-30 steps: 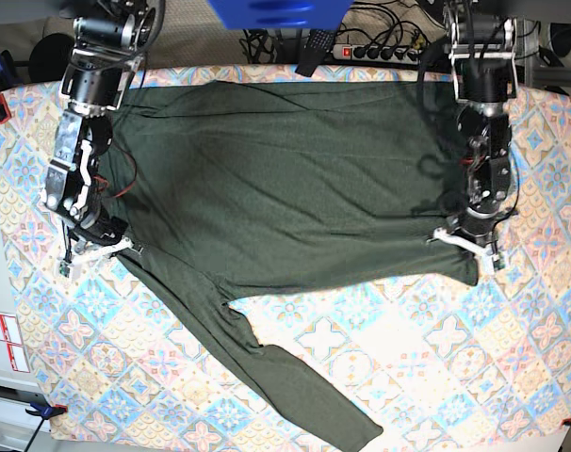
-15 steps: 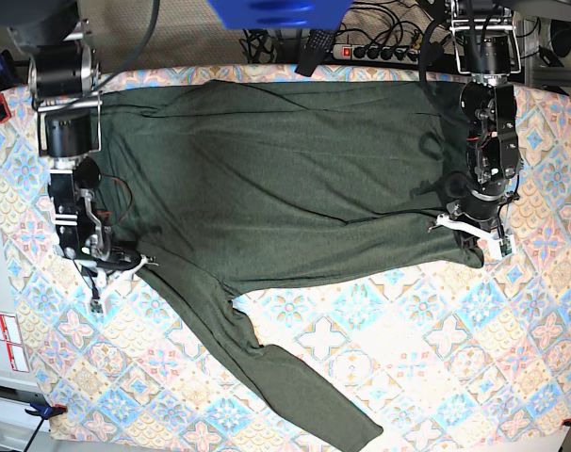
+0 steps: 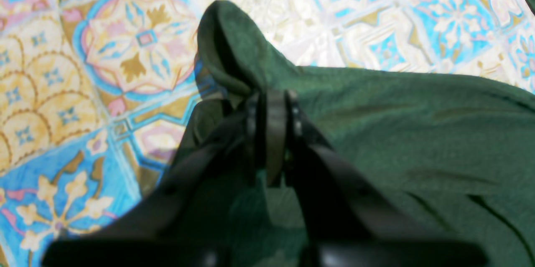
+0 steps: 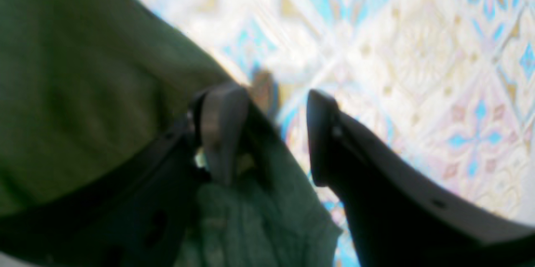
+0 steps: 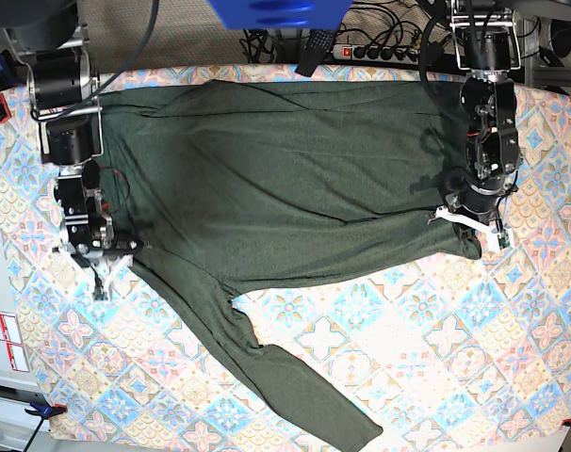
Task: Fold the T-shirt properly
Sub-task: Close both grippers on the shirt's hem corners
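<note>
The dark olive-green T-shirt [image 5: 285,179] lies spread across the patterned table, with one long sleeve [image 5: 267,367] running toward the front edge. My left gripper [image 5: 469,224] is at the shirt's right front corner. In the left wrist view it [image 3: 271,133] is shut on a pinched fold of the T-shirt [image 3: 418,133], which bunches up just past the fingertips. My right gripper [image 5: 116,252] is at the shirt's left edge. In the right wrist view it [image 4: 271,133] stands open over the edge of the T-shirt [image 4: 83,91], with nothing gripped between its fingers.
The table is covered with a colourful tiled cloth [image 5: 436,358]. A power strip [image 5: 380,52] and cables lie behind the back edge, and a blue object [image 5: 276,11] hangs at the top. Clamps [image 5: 40,410] sit on the left edge.
My right gripper has opened wider and come down at the shirt's left edge. My left gripper has drawn the held corner slightly toward the back.
</note>
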`<state>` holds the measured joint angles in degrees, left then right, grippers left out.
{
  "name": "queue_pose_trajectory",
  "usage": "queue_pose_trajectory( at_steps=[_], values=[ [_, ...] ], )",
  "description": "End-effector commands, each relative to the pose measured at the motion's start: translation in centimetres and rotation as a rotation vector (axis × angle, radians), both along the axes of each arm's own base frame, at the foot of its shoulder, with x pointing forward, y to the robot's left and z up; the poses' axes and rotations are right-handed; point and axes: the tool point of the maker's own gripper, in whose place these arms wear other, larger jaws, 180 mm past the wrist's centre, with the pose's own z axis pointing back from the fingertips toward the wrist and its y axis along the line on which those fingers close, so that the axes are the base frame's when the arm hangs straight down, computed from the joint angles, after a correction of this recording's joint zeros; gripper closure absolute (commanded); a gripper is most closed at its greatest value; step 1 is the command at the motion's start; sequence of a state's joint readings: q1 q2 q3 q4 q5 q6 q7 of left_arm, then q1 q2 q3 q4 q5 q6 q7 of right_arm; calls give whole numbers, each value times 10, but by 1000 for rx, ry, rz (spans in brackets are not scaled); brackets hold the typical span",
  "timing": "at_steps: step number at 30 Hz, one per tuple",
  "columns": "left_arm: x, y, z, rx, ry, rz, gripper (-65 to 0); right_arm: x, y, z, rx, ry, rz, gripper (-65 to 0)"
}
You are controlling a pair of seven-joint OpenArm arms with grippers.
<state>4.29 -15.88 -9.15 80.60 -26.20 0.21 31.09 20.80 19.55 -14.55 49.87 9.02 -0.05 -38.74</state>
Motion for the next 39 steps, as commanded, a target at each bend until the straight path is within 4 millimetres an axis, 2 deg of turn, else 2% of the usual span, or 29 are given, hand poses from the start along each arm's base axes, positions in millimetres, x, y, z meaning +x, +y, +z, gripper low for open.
queue_pose_trajectory(
  at_steps=[1, 10, 15, 18, 21, 24, 32, 36, 39],
  values=[
    [11, 5, 17, 17, -55, 1, 0, 20, -7, 20, -15, -70, 2, -271],
    [11, 5, 17, 17, -55, 1, 0, 21, -7, 22, -17, -81, 6, -269],
    [11, 5, 17, 17, -55, 1, 0, 36, 4, 45, -15, -150, 37, -269],
    [11, 5, 17, 15, -55, 1, 0, 39, 8, 51, -11, -168, 47, -269],
    [11, 5, 17, 15, -55, 1, 0, 41, 22, 48, 11, -170, 55, -269],
    [12, 5, 17, 15, -56, 1, 0, 41, 24, 47, 15, -170, 56, -270],
    [12, 5, 18, 15, -58, 1, 0, 42, 45, 41, 57, -161, 108, -270],
    [13, 5, 18, 15, -59, 1, 0, 35, 53, 26, 87, -113, 153, -270],
    [13, 5, 18, 15, -59, 1, 0, 32, 66, 13, 120, -109, 154, -269]
  ],
)
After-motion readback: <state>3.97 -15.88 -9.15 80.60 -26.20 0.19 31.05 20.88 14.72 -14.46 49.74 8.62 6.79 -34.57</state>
